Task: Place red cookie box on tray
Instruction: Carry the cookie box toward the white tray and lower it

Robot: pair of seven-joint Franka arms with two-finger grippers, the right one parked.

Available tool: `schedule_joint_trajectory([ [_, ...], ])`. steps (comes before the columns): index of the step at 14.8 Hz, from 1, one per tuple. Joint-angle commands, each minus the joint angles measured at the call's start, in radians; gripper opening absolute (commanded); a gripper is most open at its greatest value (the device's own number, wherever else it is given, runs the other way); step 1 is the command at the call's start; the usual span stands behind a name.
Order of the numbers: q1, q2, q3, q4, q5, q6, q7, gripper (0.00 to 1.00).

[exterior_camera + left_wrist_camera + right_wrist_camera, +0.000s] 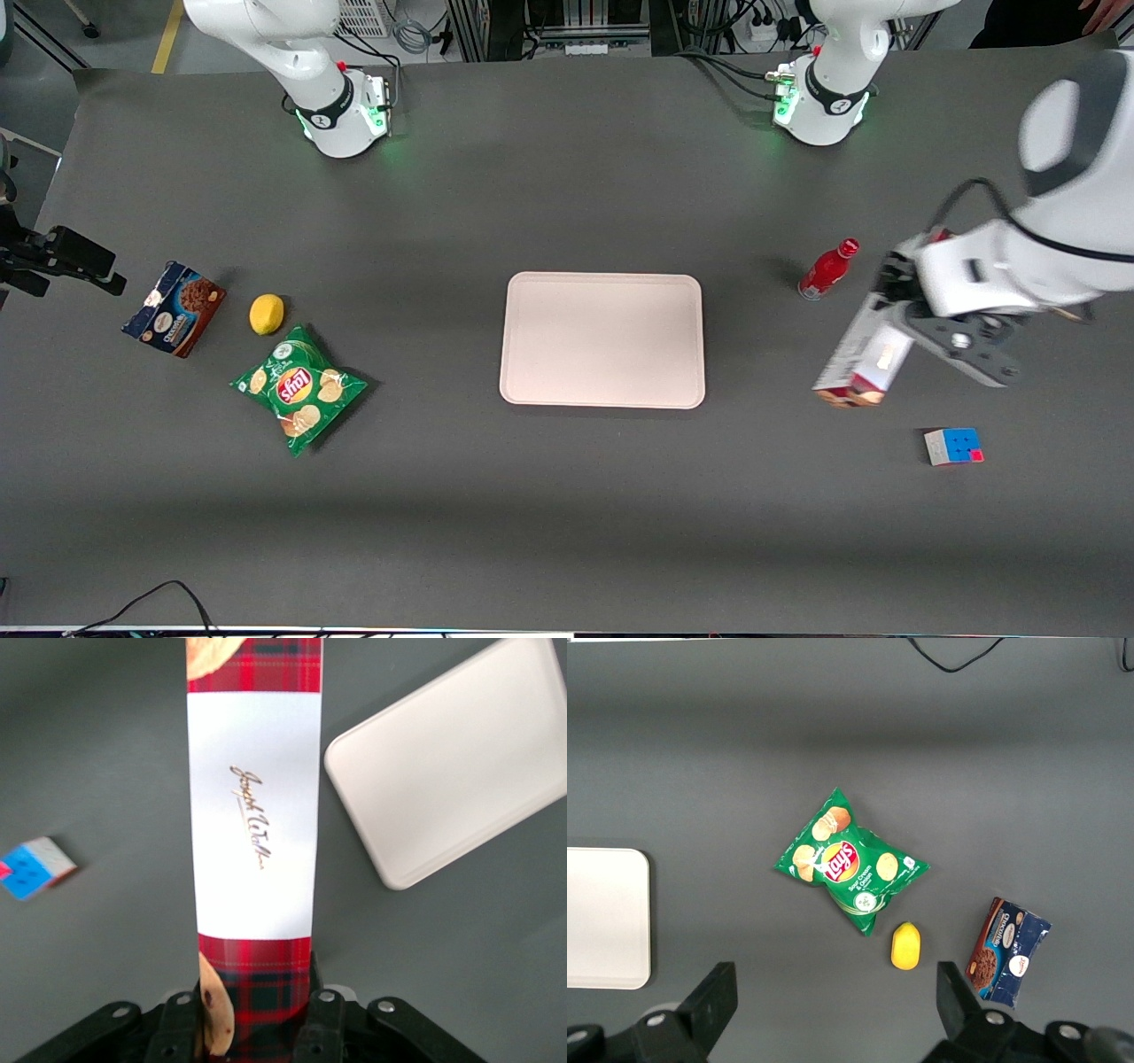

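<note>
Red cookie box [864, 359]: tartan carton, white label band, tilted, clamped in the gripper [252, 1028], well apart from the tray [602, 340]. Tray: pale pink, flat.

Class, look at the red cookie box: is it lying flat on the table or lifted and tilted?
Lifted and tilted. The gripper, toward the working arm's end of the table, is shut on the red cookie box, which hangs slanted, not yet over the tray.

Long red tartan cardboard cookie box [254, 815]: smooth, semi-matt. Pale pink plastic tray [602, 339]: smooth, satin. Black matt gripper [252, 1028] clamps box.
</note>
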Motion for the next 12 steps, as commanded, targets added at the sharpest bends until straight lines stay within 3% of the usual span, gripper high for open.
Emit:
schedule_joint_trajectory([
  [1,-0.011,-0.012,-0.109,-0.031,0.043,0.056,-0.315,0.18],
  [4,-0.04,-0.001,-0.172,-0.057,0.093,0.079,-0.606,0.18],
  [6,-0.042,-0.001,-0.214,-0.119,0.097,0.131,-0.771,0.24],
  [12,-0.069,0.002,-0.291,-0.351,0.126,0.4,-0.966,0.23],
])
